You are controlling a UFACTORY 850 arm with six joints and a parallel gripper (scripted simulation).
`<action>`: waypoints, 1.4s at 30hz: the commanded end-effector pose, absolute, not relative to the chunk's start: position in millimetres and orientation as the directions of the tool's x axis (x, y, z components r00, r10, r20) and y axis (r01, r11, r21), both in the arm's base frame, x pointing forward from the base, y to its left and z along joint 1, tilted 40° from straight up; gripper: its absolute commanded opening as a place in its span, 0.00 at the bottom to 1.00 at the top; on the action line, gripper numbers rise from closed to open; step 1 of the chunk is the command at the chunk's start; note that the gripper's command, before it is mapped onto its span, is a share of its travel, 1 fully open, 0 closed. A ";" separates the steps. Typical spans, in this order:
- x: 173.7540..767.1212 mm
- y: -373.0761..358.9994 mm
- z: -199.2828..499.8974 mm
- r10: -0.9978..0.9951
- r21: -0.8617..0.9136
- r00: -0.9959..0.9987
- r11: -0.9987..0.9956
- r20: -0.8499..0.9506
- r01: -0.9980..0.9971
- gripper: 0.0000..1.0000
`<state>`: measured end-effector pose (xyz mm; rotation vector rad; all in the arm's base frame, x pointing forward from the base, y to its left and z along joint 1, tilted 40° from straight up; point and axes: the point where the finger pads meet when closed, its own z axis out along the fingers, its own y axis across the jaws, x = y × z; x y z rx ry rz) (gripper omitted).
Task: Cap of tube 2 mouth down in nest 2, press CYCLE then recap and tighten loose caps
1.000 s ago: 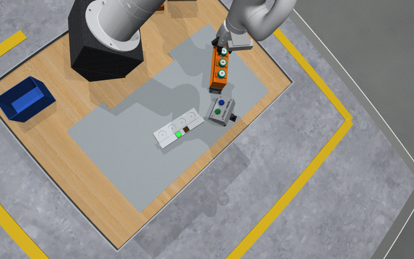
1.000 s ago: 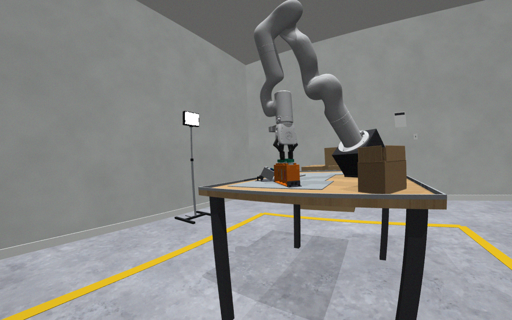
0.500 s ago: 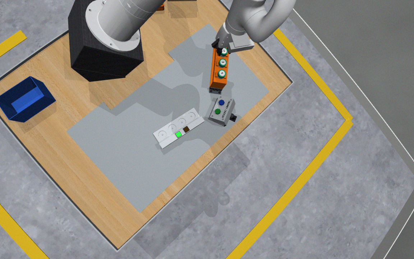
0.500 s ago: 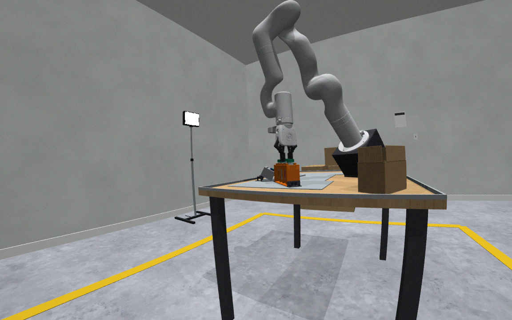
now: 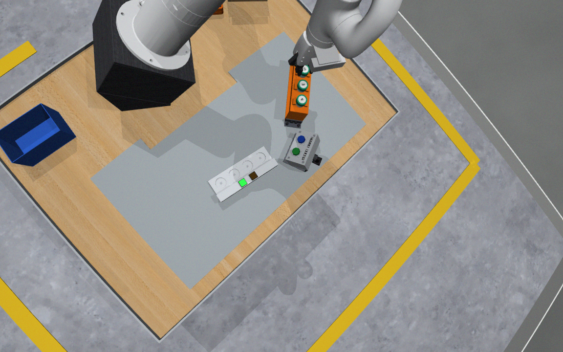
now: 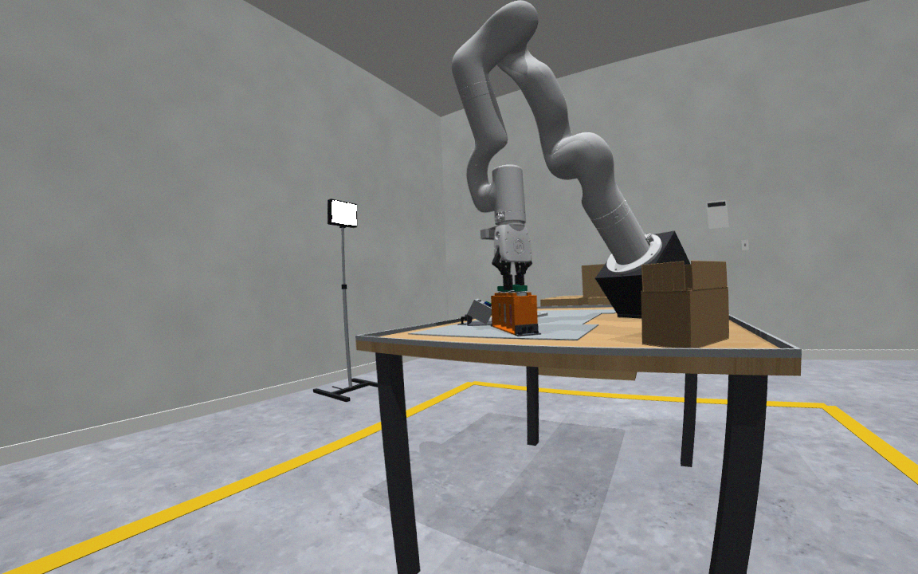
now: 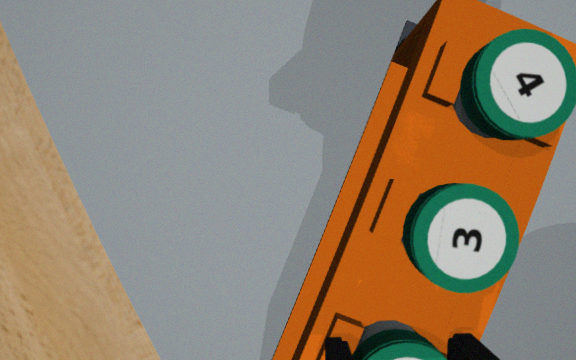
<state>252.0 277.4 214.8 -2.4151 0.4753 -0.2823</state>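
The cap of tube 2 (image 5: 305, 70) (image 7: 405, 351) is located on the decapping station (image 5: 295, 113) (image 6: 514, 312) (image 7: 418, 145), upright on its tube, with the number partly out of frame in the wrist view. The pincer (image 5: 306, 70) (image 6: 514, 284) (image 7: 398, 349) points down over the station and is closed on this cap, one finger on each side. Thread seating cannot be determined.

Next along the station are the cap of tube 3 (image 5: 302, 85) (image 7: 466, 238) and, at the far end, the cap of tube 4 (image 5: 301, 100) (image 7: 528, 83). Both sit on their tubes; their tightness cannot be determined. The pincer and wrist hide the tube 1 position in the top view.

Just beyond the station's tube 4 end is the grey housing (image 5: 310, 156) (image 6: 479, 310). It carries the blue key (image 5: 301, 139), nearer the station, and the green key (image 5: 295, 151).

Farther from the same end, the white cap tray (image 5: 270, 163) lies at an angle to the station. Its green lamp (image 5: 242, 182) is lit; its amber lamp (image 5: 252, 175) is dark.

The station, housing and tray are on a grey mat (image 5: 156, 214) (image 6: 569, 332) (image 7: 168, 150) covering part of the wooden tabletop (image 5: 113, 262) (image 6: 747, 342) (image 7: 43, 225). An open blue bin (image 5: 54, 146) is positioned well apart from the station, past the arm's black base (image 5: 143, 89) (image 6: 622, 292).
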 end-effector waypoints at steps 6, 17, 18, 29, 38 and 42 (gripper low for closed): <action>252.2 277.7 215.0 -0.428 -0.643 0.902 -0.707 0.059 -0.294 0.00; 252.4 278.0 214.6 -0.654 -0.621 0.736 -0.507 -0.175 -0.598 0.00; 252.4 278.0 214.5 -0.670 -0.615 0.716 -0.485 -0.196 -0.622 0.00; 252.5 278.3 214.2 -0.783 -0.530 0.500 -0.265 -0.369 -0.806 0.00; 252.5 278.3 214.1 -0.796 -0.510 0.458 -0.224 -0.396 -0.831 0.00; 252.5 278.3 214.1 -0.796 -0.510 0.458 -0.224 -0.396 -0.831 0.46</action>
